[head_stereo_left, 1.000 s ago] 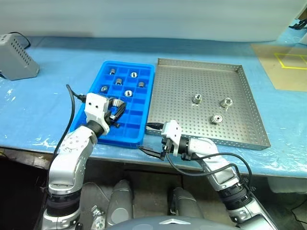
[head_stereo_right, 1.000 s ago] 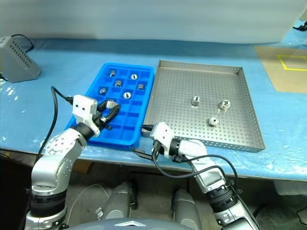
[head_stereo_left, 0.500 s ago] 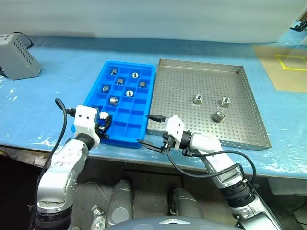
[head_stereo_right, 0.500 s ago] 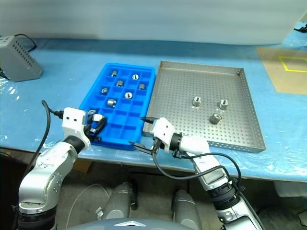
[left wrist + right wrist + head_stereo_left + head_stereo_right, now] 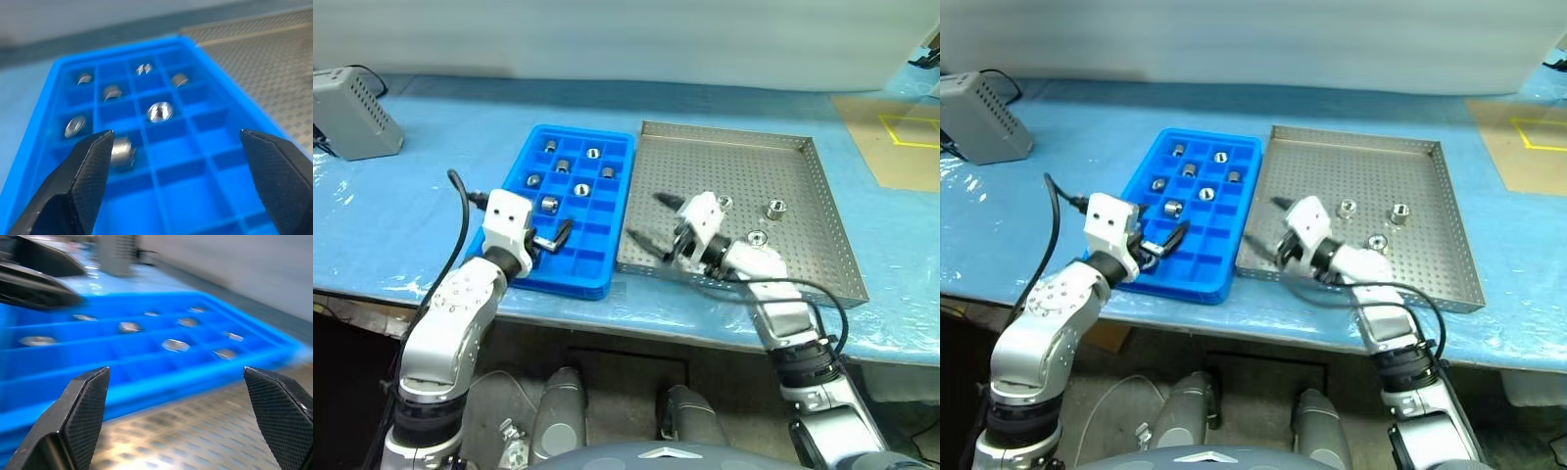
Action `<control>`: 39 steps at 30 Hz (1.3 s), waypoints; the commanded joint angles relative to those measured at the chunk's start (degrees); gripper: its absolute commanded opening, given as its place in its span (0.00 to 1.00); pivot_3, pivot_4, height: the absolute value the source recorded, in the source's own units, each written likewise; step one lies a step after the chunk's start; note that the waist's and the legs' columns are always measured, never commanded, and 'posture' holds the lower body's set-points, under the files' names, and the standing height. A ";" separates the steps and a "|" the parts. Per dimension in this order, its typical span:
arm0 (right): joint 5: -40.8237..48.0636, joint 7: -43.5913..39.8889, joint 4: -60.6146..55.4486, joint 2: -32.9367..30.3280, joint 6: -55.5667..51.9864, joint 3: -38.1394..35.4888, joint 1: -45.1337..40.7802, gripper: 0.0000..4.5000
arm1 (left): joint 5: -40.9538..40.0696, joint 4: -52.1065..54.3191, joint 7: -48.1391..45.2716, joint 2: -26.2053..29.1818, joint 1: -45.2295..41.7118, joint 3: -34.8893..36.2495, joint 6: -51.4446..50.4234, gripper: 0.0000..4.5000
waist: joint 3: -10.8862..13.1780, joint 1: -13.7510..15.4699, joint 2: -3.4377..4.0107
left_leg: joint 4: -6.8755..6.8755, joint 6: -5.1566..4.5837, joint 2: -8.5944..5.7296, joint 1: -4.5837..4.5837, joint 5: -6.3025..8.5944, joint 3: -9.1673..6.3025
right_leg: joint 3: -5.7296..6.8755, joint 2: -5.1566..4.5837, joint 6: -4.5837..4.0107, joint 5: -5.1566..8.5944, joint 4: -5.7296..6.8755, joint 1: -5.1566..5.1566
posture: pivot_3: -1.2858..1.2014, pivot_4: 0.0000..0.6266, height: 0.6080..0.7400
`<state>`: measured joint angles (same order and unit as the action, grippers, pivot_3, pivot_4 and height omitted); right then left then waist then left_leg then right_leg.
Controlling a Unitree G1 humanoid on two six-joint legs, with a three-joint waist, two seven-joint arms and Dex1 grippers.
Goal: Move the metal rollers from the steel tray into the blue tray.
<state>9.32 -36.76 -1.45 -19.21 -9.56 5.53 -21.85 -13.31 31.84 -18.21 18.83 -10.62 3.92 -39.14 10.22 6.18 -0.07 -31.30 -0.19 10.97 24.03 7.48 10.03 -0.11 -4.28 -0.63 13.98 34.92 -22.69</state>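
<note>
Left eye view: both pincers gape empty, left pincer (image 5: 551,237) over the blue tray (image 5: 607,269), right pincer (image 5: 651,217) over the steel tray (image 5: 803,255). Three rollers (image 5: 773,208) remain there; a hasty grab could knock one rolling.

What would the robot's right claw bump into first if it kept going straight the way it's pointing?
Probably the blue tray. The right gripper is open above the steel tray and aims at the blue tray's side wall, though depth is hard to judge.
</note>
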 commanded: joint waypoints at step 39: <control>5.84 -3.65 16.80 -20.42 -37.37 -7.30 -12.27 1.00 | -2.60 -31.78 -19.17 -5.91 -22.68 -7.30 25.84 0.98 | -0.30 -3.75 0.60 | -0.90 -0.09 0.72 0.06 -0.13 0.35 | 0.02 0.66 -0.65 0.07 0.86 -0.13 | 0.43 0.24 1.00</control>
<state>15.60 -40.08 15.34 -39.40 -48.78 -1.30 -34.28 -15.00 -1.79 -36.95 12.71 -33.07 -4.07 -14.23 9.92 2.43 0.52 -32.20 -0.29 11.69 24.09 7.35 10.37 -0.09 -3.63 -1.29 14.05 35.78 -22.81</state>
